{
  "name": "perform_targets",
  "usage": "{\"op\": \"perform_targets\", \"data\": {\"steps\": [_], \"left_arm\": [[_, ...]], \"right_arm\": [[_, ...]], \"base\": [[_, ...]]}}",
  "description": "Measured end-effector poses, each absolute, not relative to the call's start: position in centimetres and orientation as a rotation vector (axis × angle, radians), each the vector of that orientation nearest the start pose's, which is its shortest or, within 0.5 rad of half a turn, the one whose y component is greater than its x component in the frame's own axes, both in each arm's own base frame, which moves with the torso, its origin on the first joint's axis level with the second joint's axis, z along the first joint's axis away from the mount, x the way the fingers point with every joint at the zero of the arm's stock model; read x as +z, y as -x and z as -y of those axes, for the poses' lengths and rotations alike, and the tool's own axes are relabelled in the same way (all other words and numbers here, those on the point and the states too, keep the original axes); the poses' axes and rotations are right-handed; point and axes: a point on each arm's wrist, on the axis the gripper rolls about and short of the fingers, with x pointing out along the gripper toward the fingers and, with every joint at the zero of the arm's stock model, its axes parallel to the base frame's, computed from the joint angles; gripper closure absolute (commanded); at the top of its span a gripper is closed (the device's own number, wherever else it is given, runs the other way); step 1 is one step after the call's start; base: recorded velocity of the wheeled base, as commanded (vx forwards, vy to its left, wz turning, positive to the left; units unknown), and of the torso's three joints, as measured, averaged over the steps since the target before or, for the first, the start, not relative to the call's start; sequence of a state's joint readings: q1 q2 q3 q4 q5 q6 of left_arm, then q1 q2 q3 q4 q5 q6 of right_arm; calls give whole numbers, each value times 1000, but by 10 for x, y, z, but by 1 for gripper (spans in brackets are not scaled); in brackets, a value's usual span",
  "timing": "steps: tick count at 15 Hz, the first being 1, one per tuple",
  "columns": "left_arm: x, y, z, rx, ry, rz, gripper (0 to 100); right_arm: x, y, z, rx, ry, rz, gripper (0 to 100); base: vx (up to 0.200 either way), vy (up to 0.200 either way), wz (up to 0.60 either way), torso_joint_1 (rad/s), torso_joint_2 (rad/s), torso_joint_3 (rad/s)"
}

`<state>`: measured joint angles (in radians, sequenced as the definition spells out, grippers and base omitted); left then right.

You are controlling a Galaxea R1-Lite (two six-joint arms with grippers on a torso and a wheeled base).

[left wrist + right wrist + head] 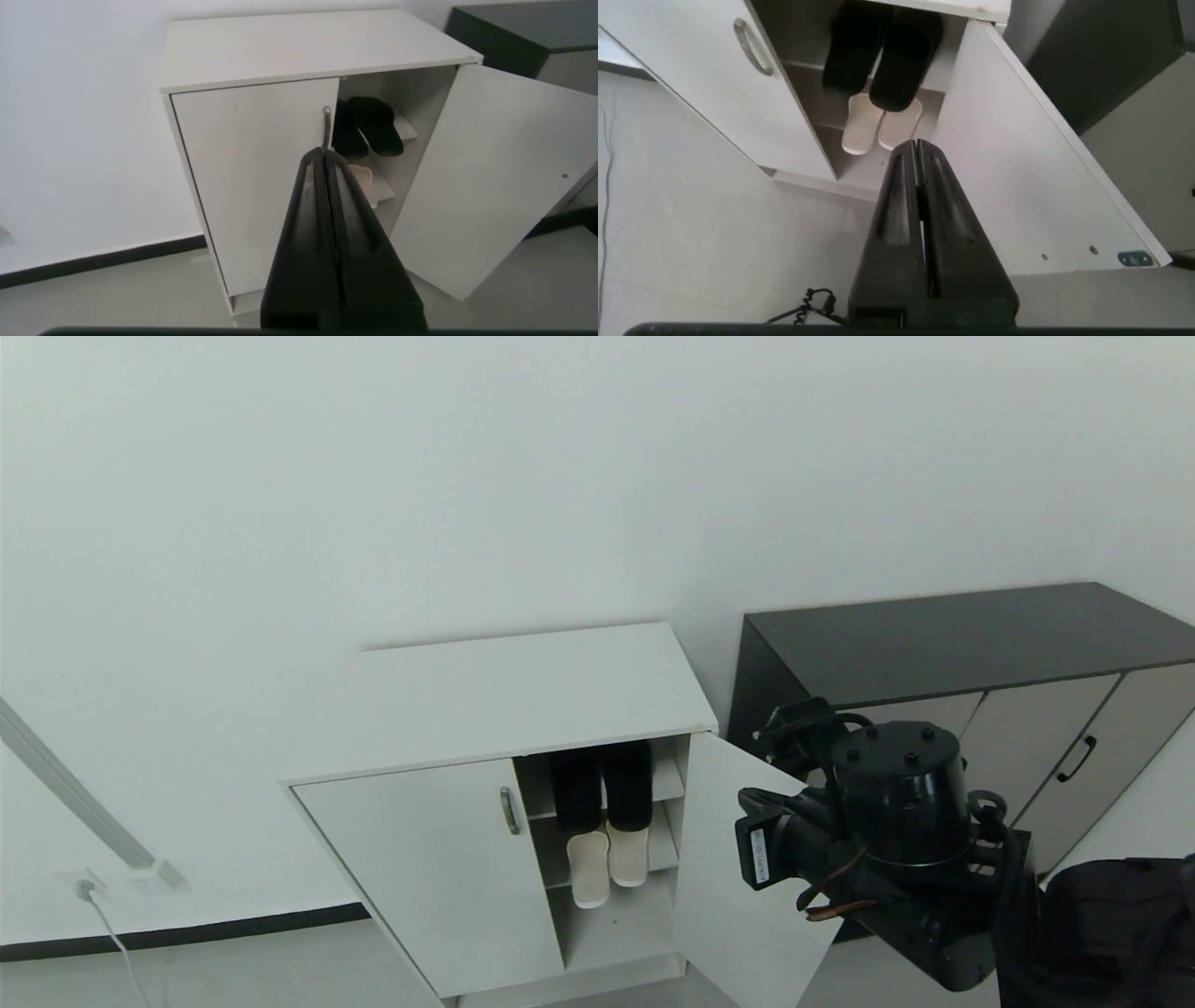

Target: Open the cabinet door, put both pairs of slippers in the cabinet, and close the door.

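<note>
White two-door cabinet (523, 695), right door (738, 877) open: black slippers (602, 789) on upper shelf, cream slippers (607, 863) below. Left gripper (326, 157) and right gripper (918, 147) fingers closed, empty.

Plain indoor room, perhaps an office, bare white wall (467, 476), white cabinet (504, 695), dark sideboard (971, 635), wall socket (84, 883)
</note>
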<state>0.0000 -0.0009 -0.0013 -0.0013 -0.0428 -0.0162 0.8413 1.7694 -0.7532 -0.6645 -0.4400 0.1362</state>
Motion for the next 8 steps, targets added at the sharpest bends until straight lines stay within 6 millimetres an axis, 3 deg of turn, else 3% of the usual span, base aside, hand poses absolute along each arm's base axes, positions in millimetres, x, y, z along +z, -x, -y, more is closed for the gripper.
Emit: {"op": "perform_targets", "data": {"steps": [4,8], "left_arm": [[76,23,1,-45,17,3,100],[76,23,1,-43,18,4,100]], "right_arm": [[150,-214,-224,376,80,-313,100],[147,-227,-219,362,64,-312,100]], "base": [[-200,0,0,-5,0,1],[0,0,0,0,0,0]]}}
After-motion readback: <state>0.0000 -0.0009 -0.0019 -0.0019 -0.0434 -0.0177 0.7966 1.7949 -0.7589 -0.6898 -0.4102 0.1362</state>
